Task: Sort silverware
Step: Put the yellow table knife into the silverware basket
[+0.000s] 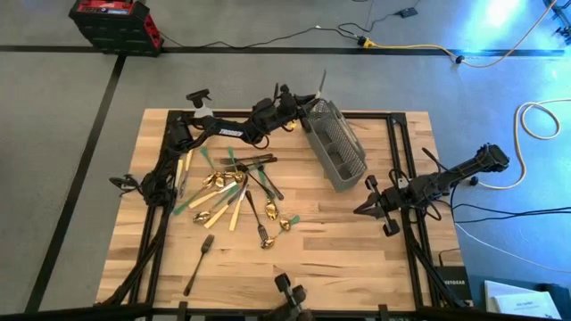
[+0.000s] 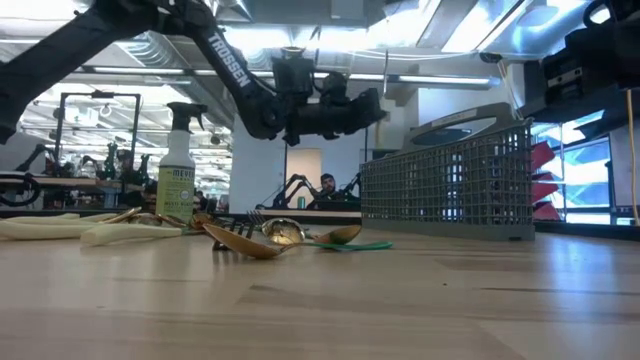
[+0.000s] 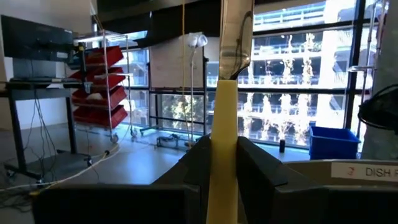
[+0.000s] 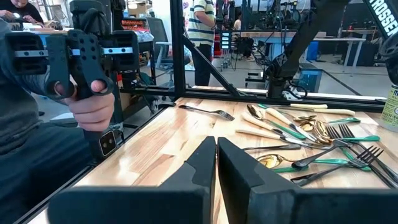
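Cream-handled utensil [image 3: 222, 155] pinched upright in left gripper [image 3: 222, 163] above grey caddy [image 1: 336, 143]

White letters reading "TROSSEN" run along the dark left arm [image 2: 225, 62] in the low view, "DISH" and a small red mark stand on a white label [image 3: 367, 170] in the left wrist view, and the green label on the spray bottle [image 2: 175, 180] is too small to read.
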You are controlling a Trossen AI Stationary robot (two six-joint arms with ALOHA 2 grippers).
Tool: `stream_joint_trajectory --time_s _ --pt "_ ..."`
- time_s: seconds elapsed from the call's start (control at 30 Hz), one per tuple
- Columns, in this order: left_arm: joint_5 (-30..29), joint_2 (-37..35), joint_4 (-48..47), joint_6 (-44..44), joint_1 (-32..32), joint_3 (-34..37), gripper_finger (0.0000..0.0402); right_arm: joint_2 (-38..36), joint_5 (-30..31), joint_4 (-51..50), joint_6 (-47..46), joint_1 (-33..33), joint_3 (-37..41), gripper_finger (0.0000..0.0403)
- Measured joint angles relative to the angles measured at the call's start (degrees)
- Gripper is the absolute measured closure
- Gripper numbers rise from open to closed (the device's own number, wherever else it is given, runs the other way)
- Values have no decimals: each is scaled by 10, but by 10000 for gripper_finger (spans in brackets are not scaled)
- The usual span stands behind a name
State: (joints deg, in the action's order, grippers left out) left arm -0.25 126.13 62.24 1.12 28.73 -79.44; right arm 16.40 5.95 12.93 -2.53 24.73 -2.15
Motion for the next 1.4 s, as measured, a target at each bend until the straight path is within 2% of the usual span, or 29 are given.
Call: stream_joint_trajectory --time_s 1.07,1.17,1.4 --pt "-19 0 -4 34 1 0 356 0 6 0 1 0 -1 403" --pt "-19 0 -4 34 1 0 340 0 6 0 1 0 -1 403" --pt "-29 0 -9 55 1 0 263 0 7 0 1 0 -1 403"
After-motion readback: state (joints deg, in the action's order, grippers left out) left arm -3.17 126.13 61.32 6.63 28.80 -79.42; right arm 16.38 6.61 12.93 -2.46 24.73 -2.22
